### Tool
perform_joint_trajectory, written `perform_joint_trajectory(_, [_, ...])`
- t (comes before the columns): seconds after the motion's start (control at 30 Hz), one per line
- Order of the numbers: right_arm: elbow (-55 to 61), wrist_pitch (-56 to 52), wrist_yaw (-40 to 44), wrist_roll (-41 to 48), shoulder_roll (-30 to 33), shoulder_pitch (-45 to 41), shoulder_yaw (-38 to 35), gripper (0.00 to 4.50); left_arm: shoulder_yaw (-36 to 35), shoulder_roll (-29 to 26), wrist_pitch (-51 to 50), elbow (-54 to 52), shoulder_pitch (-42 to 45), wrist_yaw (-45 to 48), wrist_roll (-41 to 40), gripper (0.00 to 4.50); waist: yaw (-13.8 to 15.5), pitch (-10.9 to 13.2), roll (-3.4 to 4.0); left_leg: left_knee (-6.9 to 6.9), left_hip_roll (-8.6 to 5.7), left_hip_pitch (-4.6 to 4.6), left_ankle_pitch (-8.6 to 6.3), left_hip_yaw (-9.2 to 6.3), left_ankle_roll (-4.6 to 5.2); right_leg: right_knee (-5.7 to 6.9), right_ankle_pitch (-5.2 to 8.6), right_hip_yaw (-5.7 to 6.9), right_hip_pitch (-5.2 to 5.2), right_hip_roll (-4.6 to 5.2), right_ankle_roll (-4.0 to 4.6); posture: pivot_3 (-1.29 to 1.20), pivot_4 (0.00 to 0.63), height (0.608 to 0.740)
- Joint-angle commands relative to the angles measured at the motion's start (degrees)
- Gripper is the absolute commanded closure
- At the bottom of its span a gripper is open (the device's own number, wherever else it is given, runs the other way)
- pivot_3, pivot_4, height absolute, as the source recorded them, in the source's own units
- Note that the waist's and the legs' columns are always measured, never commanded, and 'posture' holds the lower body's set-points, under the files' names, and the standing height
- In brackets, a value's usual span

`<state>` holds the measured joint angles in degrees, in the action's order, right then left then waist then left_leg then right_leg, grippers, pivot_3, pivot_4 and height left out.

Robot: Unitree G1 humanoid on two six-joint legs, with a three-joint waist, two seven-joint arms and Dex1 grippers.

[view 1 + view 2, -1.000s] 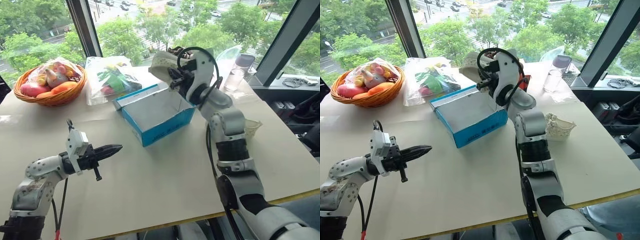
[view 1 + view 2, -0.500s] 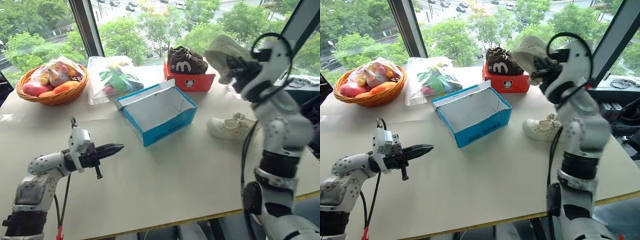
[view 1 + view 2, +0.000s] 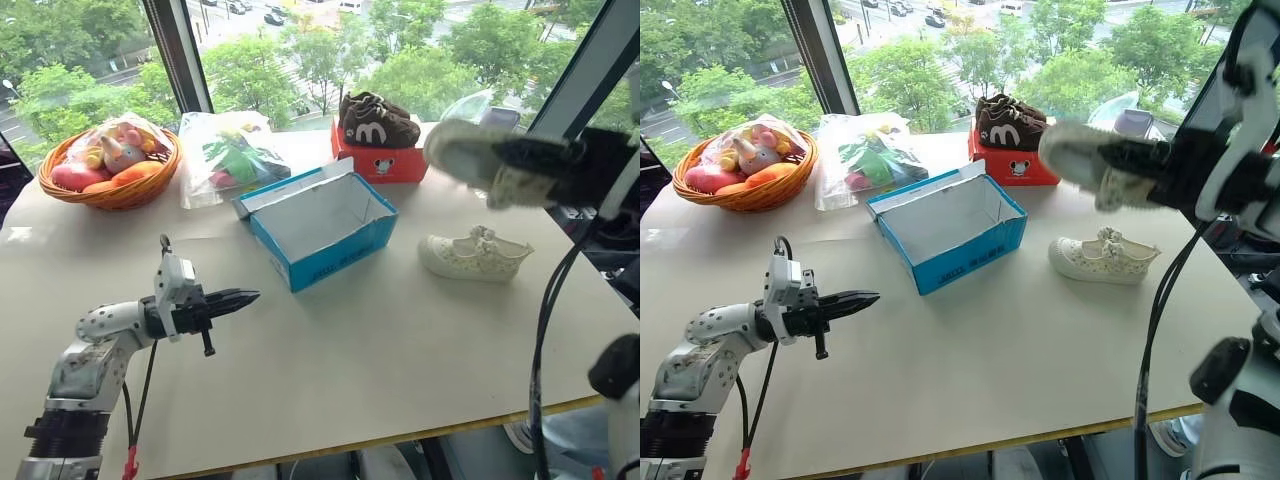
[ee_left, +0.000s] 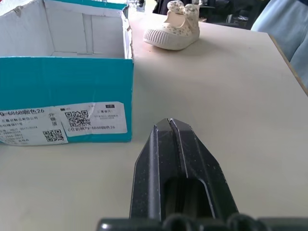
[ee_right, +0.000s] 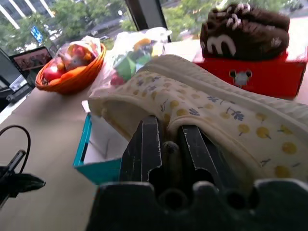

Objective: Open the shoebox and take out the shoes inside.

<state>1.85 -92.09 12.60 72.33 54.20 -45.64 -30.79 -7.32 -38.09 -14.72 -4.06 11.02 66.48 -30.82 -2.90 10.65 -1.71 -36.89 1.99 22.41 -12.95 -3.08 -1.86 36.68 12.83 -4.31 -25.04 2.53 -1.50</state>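
Hanging in the right gripper, clamped on its edge: one cream shoe, aloft to the right of the shoebox. Shoebox standing open and emptied on the counter. Second shoe lying just right of the shoebox. Left gripper hovering shut and empty in front of it. Shoes judged light, soft, pliable; taking hold at collar or sole rim is suiting best.

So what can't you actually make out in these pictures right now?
- Shoebox floor: near wall hides it in both eye views.
- Small print on the box's label: too small, left wrist view.
- Held shoe: blurred in the eye views.
- Bag contents: crinkled plastic hides them.
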Motion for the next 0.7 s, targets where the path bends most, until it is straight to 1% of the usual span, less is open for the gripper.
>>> perform_joint_trajectory(0.03, [-0.47,-0.41,-1.82,5.38,3.69,5.02,1.53,4.49,0.17,0.4,1.35,-1.37,-0.11,0.15,0.0,4.5,0.2,0.01,0.01,0.0,0.0,0.0,-0.01,0.0,0.01,0.01,0.0,-0.01,0.0,-0.01,0.0,0.0,0.15,0.74])
perform_joint_trajectory(0.13, [-0.74,-0.41,-2.85,4.27,3.09,8.57,2.41,4.49,0.3,0.69,1.22,-1.66,-0.17,-0.04,0.01,4.5,0.07,0.01,0.02,0.0,0.01,-0.03,0.0,0.03,0.01,0.07,0.04,-0.05,-0.04,-0.03,-0.08,0.0,0.15,0.74])
perform_joint_trajectory(0.27, [0.52,-0.41,-1.86,2.28,0.94,13.65,5.09,4.49,0.15,0.82,0.99,-1.94,-0.3,-0.18,-0.08,4.5,0.14,0.0,0.0,-0.03,0.04,-0.11,0.0,0.03,0.01,0.11,0.05,-0.05,0.02,-0.08,-0.1,0.0,0.15,0.74])
perform_joint_trajectory(0.43, [-3.53,1.88,-0.99,-5.0,-1.12,15.35,9.44,4.49,0.04,0.73,0.92,-2.57,-0.73,-0.41,-0.02,4.5,0.14,0.0,0.01,-0.1,0.02,-0.09,0.0,0.06,0.01,0.11,0.02,-0.1,0.01,-0.07,-0.15,0.0,0.15,0.74])
perform_joint_trajectory(0.7, [-7.42,6.17,4.88,-15.29,-1.42,16.13,15.76,4.49,-0.24,0.52,0.66,-3.47,-1.6,-0.83,-0.25,4.5,0.31,0.0,0.0,-0.11,0.02,-0.1,0.0,0.06,0.01,0.09,0.02,-0.09,0.04,-0.06,-0.16,0.0,0.15,0.74])
